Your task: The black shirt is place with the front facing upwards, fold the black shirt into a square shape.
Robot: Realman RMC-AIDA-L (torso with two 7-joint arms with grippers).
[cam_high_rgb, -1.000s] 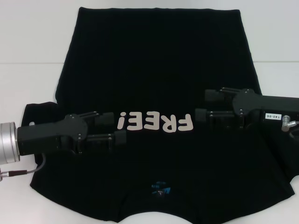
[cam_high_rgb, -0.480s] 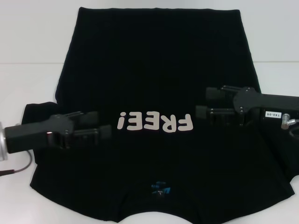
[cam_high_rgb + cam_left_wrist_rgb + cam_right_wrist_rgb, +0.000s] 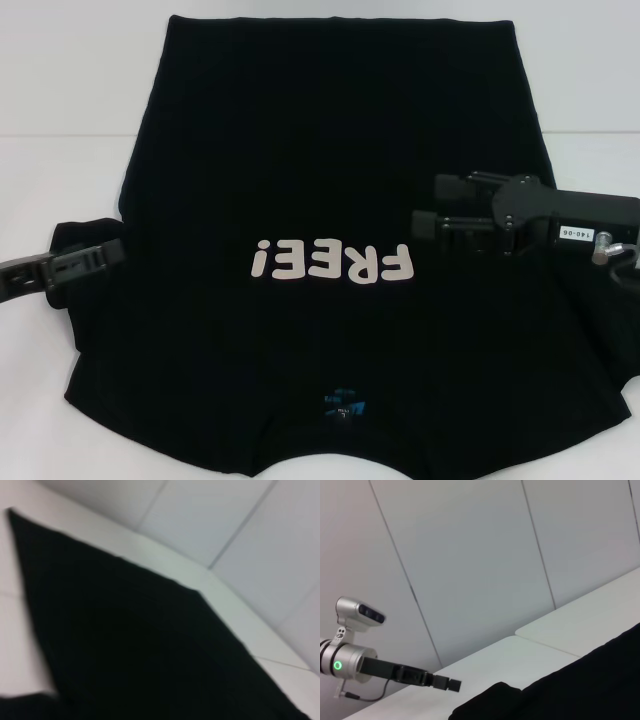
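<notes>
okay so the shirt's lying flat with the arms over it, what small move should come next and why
Probably lower the left gripper onto the left sleeve beside it. The black shirt lies unfolded, lettering up; that gripper sits at the sleeve edge, nothing held. The right gripper hovers open over the shirt's right side.

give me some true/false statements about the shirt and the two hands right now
1. The black shirt lies spread flat with its FREE! lettering facing up. True.
2. The left hand sits over the middle of the shirt beside the lettering. False: it is out at the shirt's left sleeve edge, well away from the lettering.
3. The right hand is over the shirt, just right of the lettering. True.
4. The right hand has a fold of fabric lifted off the table. False: its fingers are open and the shirt lies flat beneath it.
5. The blue neck label is at the far end of the shirt. False: it is at the near end, toward the robot.
</notes>
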